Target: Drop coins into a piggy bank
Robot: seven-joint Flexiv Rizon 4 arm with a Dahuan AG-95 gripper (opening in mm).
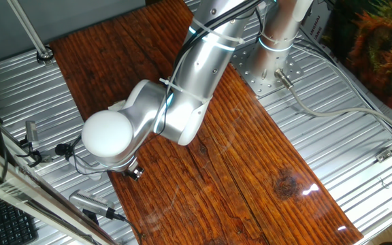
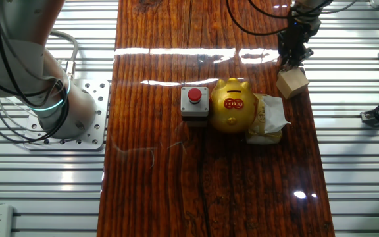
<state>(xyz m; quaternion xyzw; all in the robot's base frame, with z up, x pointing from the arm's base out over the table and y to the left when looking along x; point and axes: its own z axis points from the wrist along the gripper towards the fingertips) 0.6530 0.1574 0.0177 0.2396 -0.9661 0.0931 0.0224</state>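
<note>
The piggy bank sits mid-table between a red-button box and crumpled packet, while the gripper, finger state indiscernible, hovers touching the wooden block, risking knocking it away.

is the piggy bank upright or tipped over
Upright. In the other fixed view the piggy bank sits with its back and red emblem facing up, between the button box and a crumpled wrapper.

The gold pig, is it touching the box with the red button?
Yes, the pig sits right against the box with no gap showing.
</note>
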